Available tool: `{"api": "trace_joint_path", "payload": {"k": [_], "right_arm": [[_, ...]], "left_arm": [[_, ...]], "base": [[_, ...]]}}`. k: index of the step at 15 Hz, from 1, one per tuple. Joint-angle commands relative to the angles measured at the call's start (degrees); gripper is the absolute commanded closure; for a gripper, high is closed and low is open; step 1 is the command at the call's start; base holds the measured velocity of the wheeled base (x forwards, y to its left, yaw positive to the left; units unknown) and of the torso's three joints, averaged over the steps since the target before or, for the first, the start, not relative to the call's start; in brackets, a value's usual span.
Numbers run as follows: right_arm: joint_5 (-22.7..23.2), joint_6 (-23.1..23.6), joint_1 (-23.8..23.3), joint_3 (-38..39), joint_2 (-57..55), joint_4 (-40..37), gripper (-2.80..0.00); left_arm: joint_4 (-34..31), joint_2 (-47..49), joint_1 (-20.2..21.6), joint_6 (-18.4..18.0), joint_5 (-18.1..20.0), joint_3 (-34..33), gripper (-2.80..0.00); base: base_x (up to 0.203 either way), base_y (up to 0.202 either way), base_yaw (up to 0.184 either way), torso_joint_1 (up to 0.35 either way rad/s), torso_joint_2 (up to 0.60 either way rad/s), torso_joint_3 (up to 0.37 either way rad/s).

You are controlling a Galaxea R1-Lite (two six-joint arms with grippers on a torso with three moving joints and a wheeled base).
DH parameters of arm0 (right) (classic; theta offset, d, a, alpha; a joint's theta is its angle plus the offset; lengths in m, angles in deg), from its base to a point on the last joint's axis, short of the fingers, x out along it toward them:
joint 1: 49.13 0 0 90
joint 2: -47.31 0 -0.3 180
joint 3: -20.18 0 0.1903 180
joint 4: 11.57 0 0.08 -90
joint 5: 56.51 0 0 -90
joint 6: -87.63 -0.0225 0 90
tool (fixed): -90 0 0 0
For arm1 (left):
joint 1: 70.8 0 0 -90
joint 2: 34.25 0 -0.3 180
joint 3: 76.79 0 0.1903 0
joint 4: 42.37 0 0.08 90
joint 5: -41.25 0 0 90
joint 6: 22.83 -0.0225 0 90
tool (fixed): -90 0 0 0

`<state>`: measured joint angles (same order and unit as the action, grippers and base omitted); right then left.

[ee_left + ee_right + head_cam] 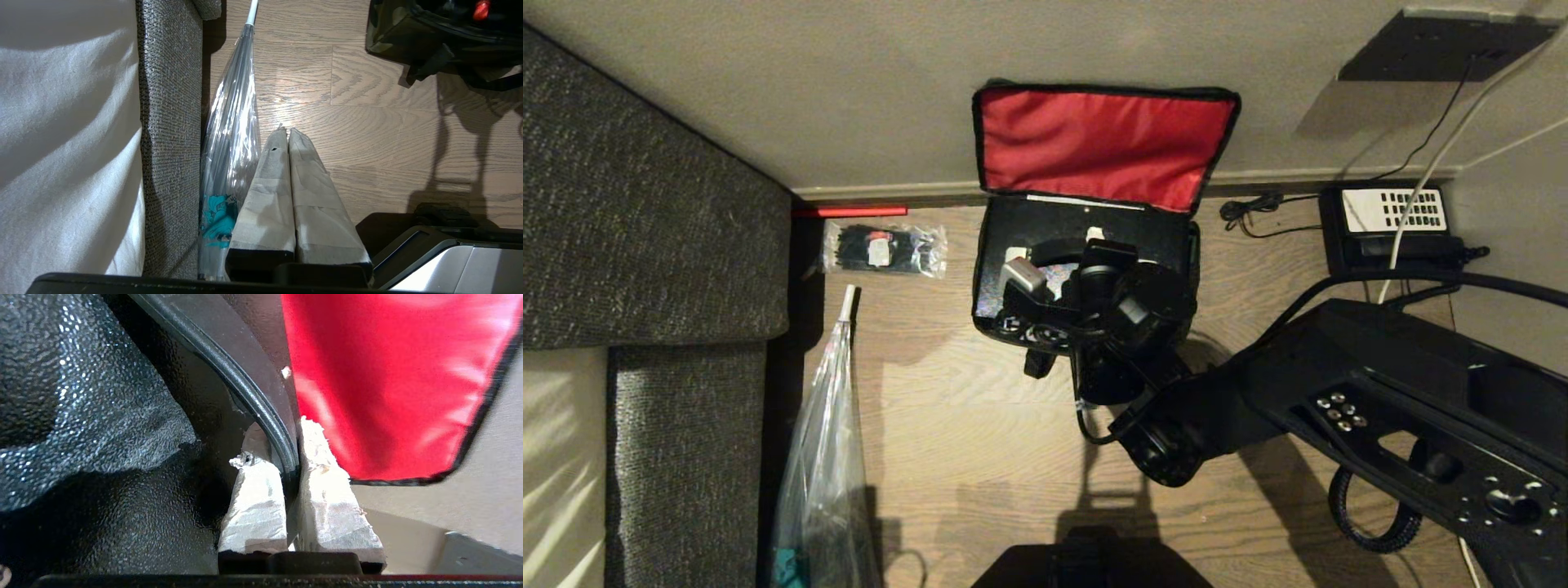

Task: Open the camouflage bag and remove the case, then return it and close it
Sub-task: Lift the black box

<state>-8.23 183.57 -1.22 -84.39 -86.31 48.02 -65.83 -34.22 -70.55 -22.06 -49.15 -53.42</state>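
The box-shaped soft fabric camouflage bag (988, 269) with black zipper trim sits on the wooden floor (964, 425) against the pale wall, its long axis running along the skirting board. Its lid, lined in red (1098, 143), stands flung back and leans on the wall, opening toward the robot. Inside the bag lies the flat rectangular black hard case (1045, 220), long axis parallel to the bag's, its pebbled surface filling the compartment.

The right arm reaches in from the right of the head view, forearm slanting over the floor and wrist bent down over the bag's open mouth. The right pincer (282, 457) is clenched on a thin, curved black ridged part of the case, one taped finger on either side of it; whether that part is the case's edge or its handle, I cannot tell. The red lining hangs just past the pincer's outer finger, the case's textured face on the other side.

The left pincer (286, 134) hangs idle above bare floor, taped fingers pressed together and gripping nothing; just beside it a clear folded umbrella (231, 122) lies along the grey woven sofa (169, 122).
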Motion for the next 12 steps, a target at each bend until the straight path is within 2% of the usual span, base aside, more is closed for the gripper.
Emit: {"api": "trace_joint_path", "payload": {"k": [1, 12], "right_arm": [[-0.32, 0.53, 0.80, -0.31, 1.16, 0.36, 0.00], [-1.34, 0.67, 3.93, -3.97, 3.44, -0.78, 0.00]], "left_arm": [[0.01, -0.11, 0.02, 0.03, -0.04, -0.18, 0.00], [0.01, -0.11, 0.02, 0.03, -0.04, -0.18, 0.00]], "base": [[0.000, 0.000, 0.000, 0.000, 0.00, 0.000], [0.000, 0.000, 0.000, 0.000, 0.00, 0.000]]}}
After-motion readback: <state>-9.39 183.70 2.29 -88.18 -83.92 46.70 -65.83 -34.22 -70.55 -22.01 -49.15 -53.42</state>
